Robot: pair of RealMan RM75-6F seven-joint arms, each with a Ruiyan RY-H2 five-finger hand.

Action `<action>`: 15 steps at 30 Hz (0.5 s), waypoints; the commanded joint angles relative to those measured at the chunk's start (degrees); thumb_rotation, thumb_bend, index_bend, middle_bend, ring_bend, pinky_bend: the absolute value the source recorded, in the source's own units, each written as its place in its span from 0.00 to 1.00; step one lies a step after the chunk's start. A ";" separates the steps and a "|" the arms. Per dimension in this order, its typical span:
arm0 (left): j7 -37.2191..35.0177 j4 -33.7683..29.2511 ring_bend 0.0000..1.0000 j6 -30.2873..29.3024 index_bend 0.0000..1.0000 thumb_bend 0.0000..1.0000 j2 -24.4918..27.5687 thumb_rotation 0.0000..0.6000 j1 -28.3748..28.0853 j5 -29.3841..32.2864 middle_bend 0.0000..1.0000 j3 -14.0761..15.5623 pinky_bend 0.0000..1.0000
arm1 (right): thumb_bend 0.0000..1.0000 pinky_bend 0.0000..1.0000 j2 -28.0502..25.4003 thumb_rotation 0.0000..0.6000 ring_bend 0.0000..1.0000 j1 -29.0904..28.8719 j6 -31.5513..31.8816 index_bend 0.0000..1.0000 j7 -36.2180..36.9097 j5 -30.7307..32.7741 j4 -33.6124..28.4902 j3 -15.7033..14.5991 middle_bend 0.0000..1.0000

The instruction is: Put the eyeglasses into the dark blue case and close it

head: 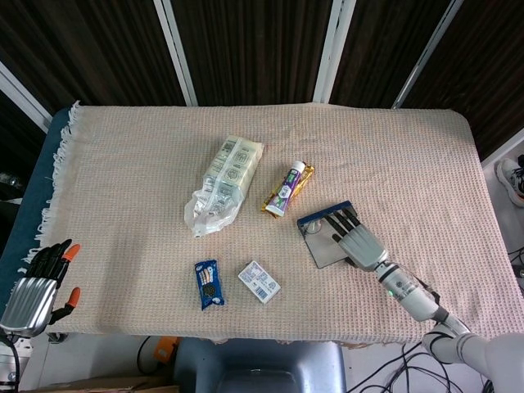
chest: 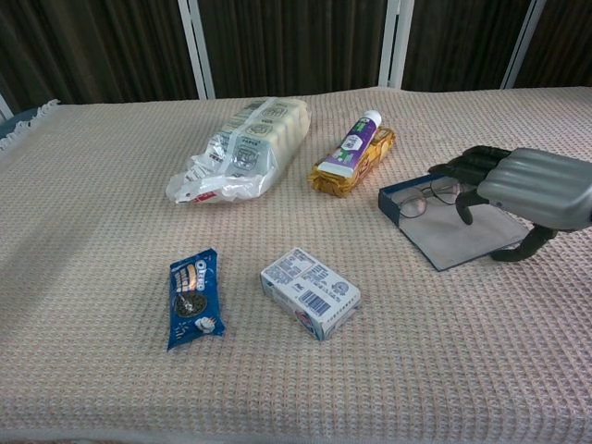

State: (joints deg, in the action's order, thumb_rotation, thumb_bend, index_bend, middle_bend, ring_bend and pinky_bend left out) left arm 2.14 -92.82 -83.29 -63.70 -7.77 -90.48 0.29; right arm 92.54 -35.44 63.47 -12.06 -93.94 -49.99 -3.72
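The dark blue case (chest: pixel 450 239) lies open right of centre, its grey flap (head: pixel 324 251) flat on the cloth. The eyeglasses (chest: pixel 425 198) lie in the case's shallow tray by its blue rim (head: pixel 322 215). My right hand (chest: pixel 535 185) hangs low over the flap from the right. Its fingertips (chest: pixel 467 170) reach the right lens and its thumb points down at the flap's right edge. It holds nothing. In the head view this right hand (head: pixel 358 239) covers the case's right half. My left hand (head: pixel 36 283) hangs off the table's left edge, empty, with its fingers apart.
A clear bag of biscuits (head: pixel 224 183), a toothpaste tube (head: pixel 287 187) on a yellow packet, an Oreo pack (head: pixel 208 283) and a small white box (head: pixel 259 281) lie left of the case. A woven cloth (head: pixel 409 155) covers the table.
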 commanded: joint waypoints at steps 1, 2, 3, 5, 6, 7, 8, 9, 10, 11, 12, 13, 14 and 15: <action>0.43 -0.18 0.00 -0.28 0.00 0.42 -0.25 1.00 0.18 0.43 0.00 -0.23 0.10 | 0.26 0.07 0.60 1.00 0.00 -0.09 -0.14 0.56 -0.04 -0.20 0.66 0.07 0.04; 0.35 -0.21 0.00 -0.29 0.00 0.43 -0.26 1.00 0.20 0.49 0.00 -0.25 0.10 | 0.26 0.07 0.75 1.00 0.00 -0.08 -0.16 0.56 0.02 -0.24 0.85 0.07 0.04; 0.25 -0.24 0.00 -0.29 0.00 0.43 -0.26 1.00 0.21 0.54 0.00 -0.27 0.10 | 0.26 0.07 0.88 1.00 0.00 -0.07 -0.16 0.56 0.08 -0.26 1.04 0.09 0.04; 0.17 -0.25 0.00 -0.34 0.00 0.43 -0.29 1.00 0.26 0.73 0.00 -0.36 0.10 | 0.26 0.07 1.11 1.00 0.00 -0.07 -0.10 0.56 0.26 -0.31 1.40 0.19 0.04; 0.17 -0.27 0.00 -0.37 0.00 0.43 -0.32 1.00 0.28 0.81 0.00 -0.41 0.10 | 0.26 0.07 1.20 1.00 0.00 -0.10 -0.10 0.57 0.35 -0.31 1.53 0.25 0.04; 0.16 -0.30 0.00 -0.37 0.00 0.43 -0.34 1.00 0.29 0.89 0.00 -0.45 0.10 | 0.27 0.07 1.30 1.00 0.00 -0.11 -0.10 0.57 0.48 -0.29 1.65 0.32 0.04; 0.17 -0.35 0.00 -0.42 0.00 0.43 -0.36 1.00 0.33 1.00 0.00 -0.51 0.10 | 0.29 0.07 1.43 1.00 0.00 -0.12 -0.05 0.57 0.71 -0.29 1.73 0.40 0.04; 0.21 -0.39 0.00 -0.45 0.00 0.43 -0.39 1.00 0.35 1.09 0.00 -0.56 0.10 | 0.32 0.07 1.55 1.00 0.00 -0.13 0.02 0.57 0.80 -0.31 1.85 0.46 0.04; 0.24 -0.42 0.00 -0.48 0.00 0.42 -0.41 1.00 0.37 1.15 0.00 -0.59 0.10 | 0.36 0.08 1.67 1.00 0.00 -0.13 0.10 0.57 0.85 -0.36 1.99 0.50 0.04; 0.25 -0.43 0.00 -0.49 0.00 0.42 -0.41 1.00 0.39 1.19 0.00 -0.61 0.10 | 0.39 0.08 1.76 1.00 0.00 -0.14 0.17 0.58 0.87 -0.39 2.10 0.52 0.04; 0.25 -0.43 0.00 -0.49 0.00 0.42 -0.41 1.00 0.39 1.19 0.00 -0.61 0.10 | 0.40 0.08 1.76 1.00 0.00 -0.14 0.17 0.58 0.87 -0.39 2.10 0.52 0.04; 0.26 -0.43 0.00 -0.50 0.00 0.43 -0.42 1.00 0.40 1.20 0.00 -0.61 0.10 | 0.42 0.08 1.81 1.00 0.00 -0.14 0.21 0.58 0.88 -0.41 2.16 0.53 0.05; 0.25 -0.44 0.00 -0.51 0.00 0.43 -0.42 1.00 0.41 1.22 0.00 -0.61 0.10 | 0.44 0.08 1.87 1.00 0.00 -0.14 0.24 0.58 0.88 -0.43 2.22 0.55 0.05; 0.25 -0.46 0.00 -0.55 0.00 0.43 -0.44 1.00 0.44 1.26 0.00 -0.63 0.10 | 0.47 0.08 2.01 1.00 0.00 -0.16 0.33 0.59 0.82 -0.43 2.36 0.64 0.05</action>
State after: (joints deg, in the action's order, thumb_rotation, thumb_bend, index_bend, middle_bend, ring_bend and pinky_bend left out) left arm 2.39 -93.27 -83.84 -64.13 -7.33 -89.22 -0.33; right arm 94.52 -35.59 63.76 -11.21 -94.36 -47.66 -3.11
